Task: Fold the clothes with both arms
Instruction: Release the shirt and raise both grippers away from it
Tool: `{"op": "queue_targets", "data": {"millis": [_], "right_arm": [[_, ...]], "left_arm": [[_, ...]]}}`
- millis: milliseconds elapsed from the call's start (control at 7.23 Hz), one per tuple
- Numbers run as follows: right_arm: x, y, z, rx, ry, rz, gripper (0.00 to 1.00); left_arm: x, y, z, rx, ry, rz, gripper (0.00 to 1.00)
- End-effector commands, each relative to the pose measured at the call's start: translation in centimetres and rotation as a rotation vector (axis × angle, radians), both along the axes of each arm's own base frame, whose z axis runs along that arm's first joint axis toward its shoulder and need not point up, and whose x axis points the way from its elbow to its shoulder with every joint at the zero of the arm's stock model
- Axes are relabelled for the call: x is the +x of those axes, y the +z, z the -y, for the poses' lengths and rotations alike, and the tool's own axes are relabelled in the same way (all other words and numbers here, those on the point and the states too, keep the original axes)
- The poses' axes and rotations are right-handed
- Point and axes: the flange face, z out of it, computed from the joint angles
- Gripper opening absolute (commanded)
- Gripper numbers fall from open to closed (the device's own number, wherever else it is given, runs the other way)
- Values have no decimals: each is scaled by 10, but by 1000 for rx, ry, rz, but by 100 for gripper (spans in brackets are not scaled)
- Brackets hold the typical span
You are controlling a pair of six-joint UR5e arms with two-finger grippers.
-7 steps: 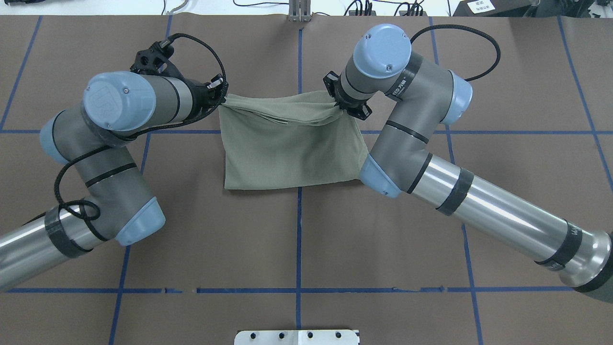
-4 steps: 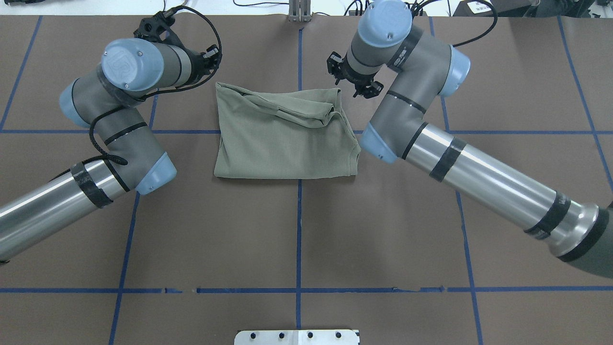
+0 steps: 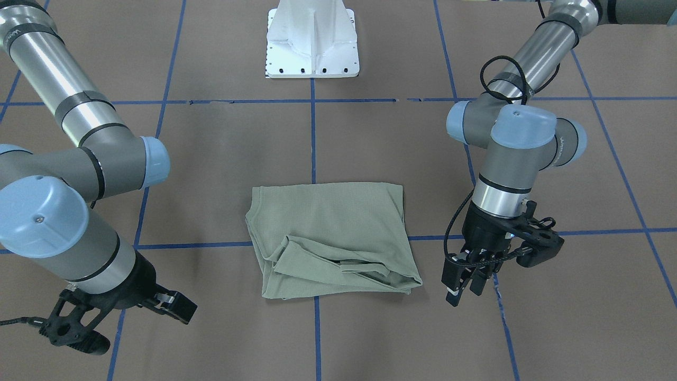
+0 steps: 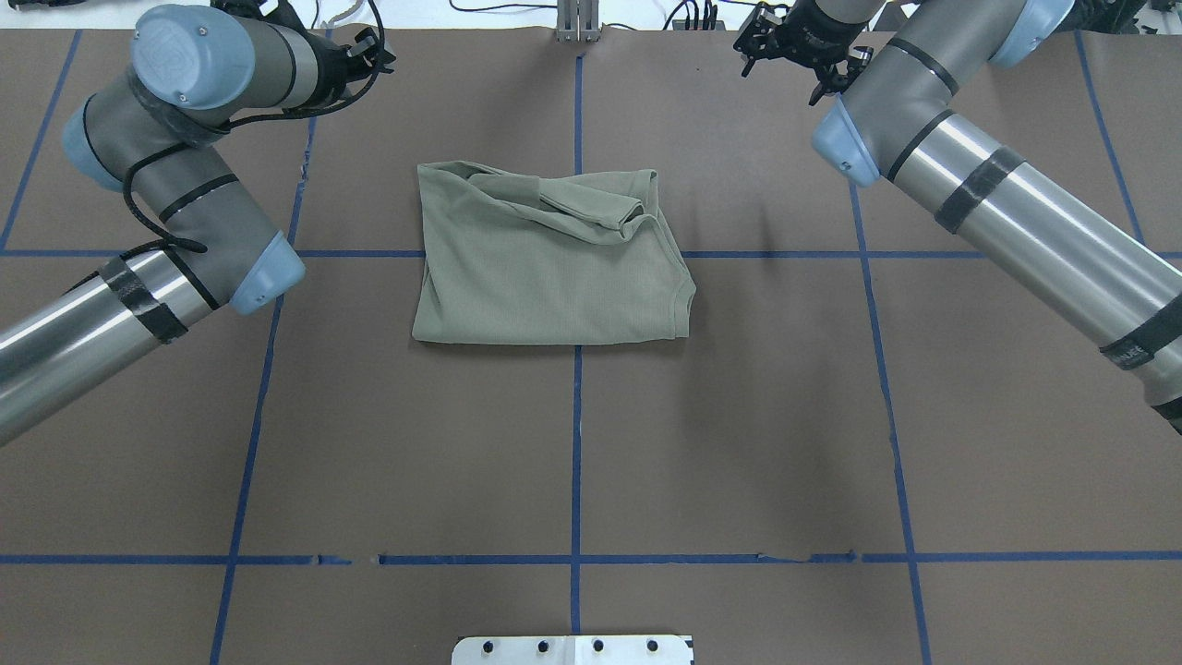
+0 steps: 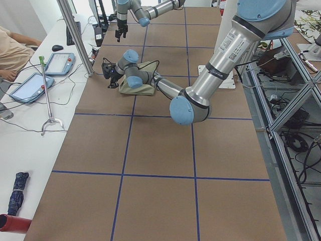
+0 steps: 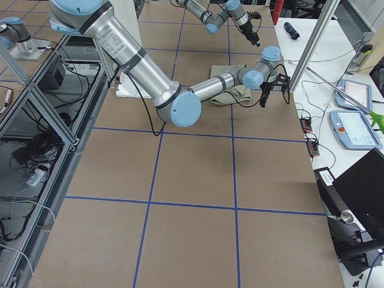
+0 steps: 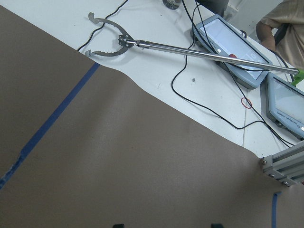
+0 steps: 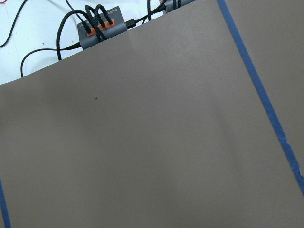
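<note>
The pale sage-green shirt lies folded in a rough rectangle on the brown table, with a bunched sleeve fold along its far edge. It also shows in the front-facing view. My left gripper hangs open and empty over the table beside the shirt's far left corner, apart from it. In the overhead view it is near the table's far edge. My right gripper is off the shirt's far right corner, apart from it and empty, and looks open. In the overhead view it is at the far edge.
The white pedestal base stands at the robot's side of the table. Blue tape lines grid the brown cover. Beyond the far edge lie a metal reacher tool, tablets, cables and a hub. An operator sits there.
Both grippers have let go of the shirt's far edge and moved outward and toward the far edge. The shirt has dropped flat and lies still.
</note>
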Motion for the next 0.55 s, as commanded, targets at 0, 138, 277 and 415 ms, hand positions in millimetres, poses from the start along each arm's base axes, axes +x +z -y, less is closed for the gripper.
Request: {"op": "queue_targets", "data": {"millis": [0,138,277,415], "right_arm": [[-23,-13,-23,25,-25,20,100],[-69,-40,-57,10,80,22,67],[-100,-69,-90,7,102,58,1],[-130,-85,-121,20,58,82,0]], "left_arm": [[-35,9,-10,92,137,55,68],[-57,12,-16,104,157,52,68],[-76,21,-12,94,177,44,68],[-93,25,-7,123,181,74,68]]}}
